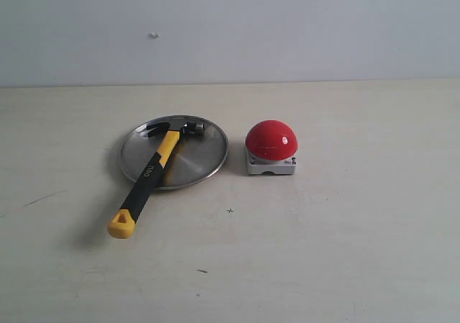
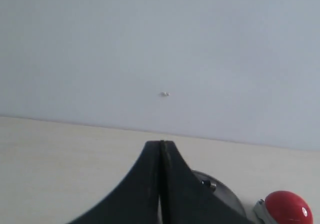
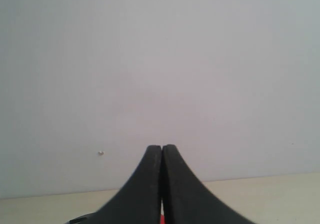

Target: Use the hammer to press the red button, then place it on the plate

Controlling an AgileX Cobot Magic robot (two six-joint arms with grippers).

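Left pincer (image 2: 160, 143) and right pincer (image 3: 161, 146): jaws pressed together with nothing between them, both aimed at the wall; neither appears in the exterior view. The hammer (image 1: 153, 166) lies with its dark head and the yellow part of its handle on the plate (image 1: 203, 157). Its black grip and yellow tip run off the rim onto the table (image 1: 345, 229). The red button (image 1: 272, 139) stands just beside the plate on the right, apart from the hammer.

This arrangement does not show whether the button has been pressed. If the press is outstanding, the step in hand is probably the pick-up. The left pincer looks better placed. It should open wide, turn its jaws square to the slanted handle, and close on the black grip just outside the rim, well clear of the plate. A firm hold should stop the head sagging. The glossy dome calls for a centred, vertical press, since an off-centre one may skid.
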